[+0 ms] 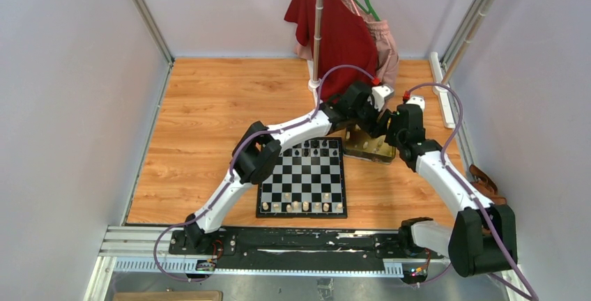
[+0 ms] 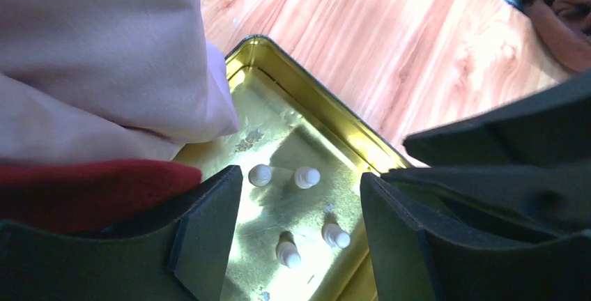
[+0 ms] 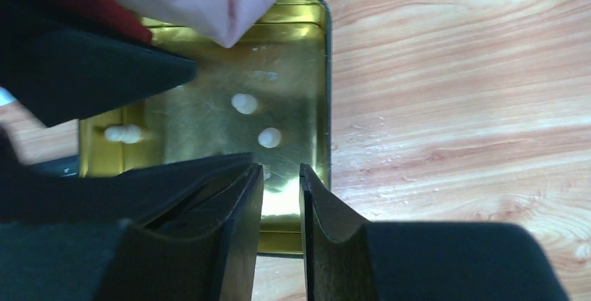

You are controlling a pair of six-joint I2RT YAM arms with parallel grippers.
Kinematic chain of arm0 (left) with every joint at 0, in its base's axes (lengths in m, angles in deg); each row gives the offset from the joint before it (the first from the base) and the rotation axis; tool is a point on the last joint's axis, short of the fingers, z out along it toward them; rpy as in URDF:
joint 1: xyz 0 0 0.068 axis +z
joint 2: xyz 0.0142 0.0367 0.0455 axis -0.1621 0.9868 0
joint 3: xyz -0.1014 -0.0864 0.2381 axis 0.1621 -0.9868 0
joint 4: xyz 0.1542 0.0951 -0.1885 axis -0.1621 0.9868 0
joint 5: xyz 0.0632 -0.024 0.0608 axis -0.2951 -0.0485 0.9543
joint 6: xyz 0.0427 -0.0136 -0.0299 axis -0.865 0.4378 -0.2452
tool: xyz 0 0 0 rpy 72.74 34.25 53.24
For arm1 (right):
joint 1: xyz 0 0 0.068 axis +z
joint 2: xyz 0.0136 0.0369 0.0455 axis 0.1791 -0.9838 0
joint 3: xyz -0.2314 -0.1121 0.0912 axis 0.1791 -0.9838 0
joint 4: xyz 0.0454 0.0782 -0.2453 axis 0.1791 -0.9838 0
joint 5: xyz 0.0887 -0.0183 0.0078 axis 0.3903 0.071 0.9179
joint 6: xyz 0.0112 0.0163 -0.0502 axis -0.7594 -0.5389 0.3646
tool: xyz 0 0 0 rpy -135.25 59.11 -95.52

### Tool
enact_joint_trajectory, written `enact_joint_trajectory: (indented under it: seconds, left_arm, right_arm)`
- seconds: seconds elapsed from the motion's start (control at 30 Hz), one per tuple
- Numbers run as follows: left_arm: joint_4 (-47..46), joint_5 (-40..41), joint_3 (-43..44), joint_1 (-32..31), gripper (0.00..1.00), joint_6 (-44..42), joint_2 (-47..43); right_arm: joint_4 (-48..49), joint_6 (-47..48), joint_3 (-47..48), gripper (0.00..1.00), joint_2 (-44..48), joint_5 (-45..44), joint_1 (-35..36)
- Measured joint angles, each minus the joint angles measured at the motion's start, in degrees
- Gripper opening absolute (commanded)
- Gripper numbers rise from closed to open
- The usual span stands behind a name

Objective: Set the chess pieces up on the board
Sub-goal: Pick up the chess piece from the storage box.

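We have both grippers over the yellow-gold tin (image 1: 368, 149), which sits just beside the chessboard's (image 1: 303, 175) far right corner. Our left gripper (image 2: 300, 224) stands spread wide above four cream pawns (image 2: 304, 177) in the tin. Our right gripper's (image 3: 281, 182) fingers are nearly together, with a narrow gap, over the tin's edge. Black pieces (image 1: 315, 152) fill the board's far rows and cream pieces (image 1: 304, 206) its near row.

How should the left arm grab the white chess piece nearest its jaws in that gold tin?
Likely at a slant from above, jaws closing across the narrow waist of the white piece, below its round head. It sits clear of the other pieces, and the raised rim of the tin bars a sideways approach.
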Motion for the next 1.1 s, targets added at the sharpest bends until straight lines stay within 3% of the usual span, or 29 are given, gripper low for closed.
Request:
enact_joint_trajectory:
  seconds: [0.07, 0.43, 1.1]
  left_arm:
    - [0.2, 0.7, 0.6, 0.0, 0.61, 0.0, 1.4]
    - [4.9, 4.5, 4.5, -1.0, 0.61, -0.9, 7.6]
    - [4.4, 7.9, 1.5, -1.0, 0.57, -2.2, 6.2]
  right_arm:
    - [0.1, 0.2, 0.0, 0.29, 0.9, 0.9, 0.2]
    - [0.0, 0.3, 0.0, 0.29, 3.7, 2.6, 0.3]
    - [0.1, 0.3, 0.0, 0.29, 4.4, 3.9, 0.3]
